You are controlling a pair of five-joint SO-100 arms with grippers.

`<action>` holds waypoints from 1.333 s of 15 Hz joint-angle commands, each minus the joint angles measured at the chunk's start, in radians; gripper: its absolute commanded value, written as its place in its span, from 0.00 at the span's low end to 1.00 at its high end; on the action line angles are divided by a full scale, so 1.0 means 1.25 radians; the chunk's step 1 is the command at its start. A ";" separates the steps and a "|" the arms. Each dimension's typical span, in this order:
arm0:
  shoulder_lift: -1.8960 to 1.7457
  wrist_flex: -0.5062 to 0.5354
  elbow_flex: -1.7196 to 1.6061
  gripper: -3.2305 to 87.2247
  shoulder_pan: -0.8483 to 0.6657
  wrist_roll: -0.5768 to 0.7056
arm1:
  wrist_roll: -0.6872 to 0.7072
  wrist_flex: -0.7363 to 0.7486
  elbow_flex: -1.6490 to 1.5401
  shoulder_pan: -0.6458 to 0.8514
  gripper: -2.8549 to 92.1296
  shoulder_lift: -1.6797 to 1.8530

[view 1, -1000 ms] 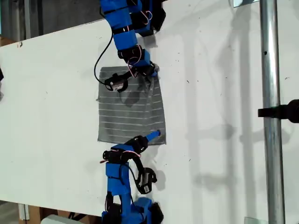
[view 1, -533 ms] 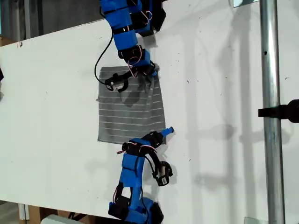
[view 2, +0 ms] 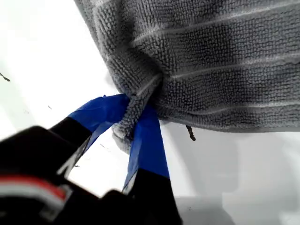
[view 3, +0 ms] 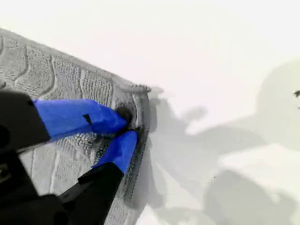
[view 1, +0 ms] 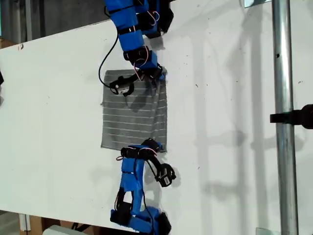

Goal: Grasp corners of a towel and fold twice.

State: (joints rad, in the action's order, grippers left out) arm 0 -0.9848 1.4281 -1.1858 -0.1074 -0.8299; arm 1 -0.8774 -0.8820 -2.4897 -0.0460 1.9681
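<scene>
The grey striped towel (view 1: 129,115) lies spread on the white table (view 1: 58,98). My first gripper (view 1: 157,78) reaches in from the top of the exterior view. It is shut on the towel's upper right corner, which is bunched and raised between the blue fingers (view 2: 133,117), with the towel (view 2: 225,61) hanging beyond. My second gripper (view 1: 155,146) comes in from the bottom of the exterior view. It is shut (view 3: 127,125) on the lower right corner (view 3: 140,91), where the towel (view 3: 61,75) still lies nearly flat. The other two corners rest on the table.
A vertical metal pole (view 1: 282,117) with a black clamp (view 1: 296,116) stands at the exterior view's right. The table's far edge slants across the exterior view's upper left. Both arm bases sit well above and below the towel. A small dark speck (view 2: 190,133) marks the table.
The second gripper swung from pointing past the towel's lower right corner back onto it and closed. The towel's right edge shifted slightly left. The first arm held still.
</scene>
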 commanded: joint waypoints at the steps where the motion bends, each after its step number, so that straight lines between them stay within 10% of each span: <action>1: -0.077 0.146 0.156 0.00 -0.031 0.040 | 0.006 0.006 0.002 -0.006 0.03 0.036; 8: -0.250 0.204 0.178 0.12 0.002 0.048 | 0.007 0.007 0.002 -0.004 0.03 0.037; 10: -0.283 0.205 0.174 0.41 0.011 0.048 | 0.007 0.007 0.002 -0.004 0.03 0.037; 13: -0.342 0.206 0.146 0.26 -0.005 0.036 | 0.007 0.007 0.002 -0.002 0.03 0.037; 20: -0.211 0.178 -0.028 0.52 0.056 0.039 | 0.007 0.007 0.002 -0.004 0.03 0.037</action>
State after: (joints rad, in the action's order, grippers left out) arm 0 -1.2809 1.6659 -1.2180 -0.0598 -0.7762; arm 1 -0.8774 -0.8820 -2.4897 -0.0460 1.9681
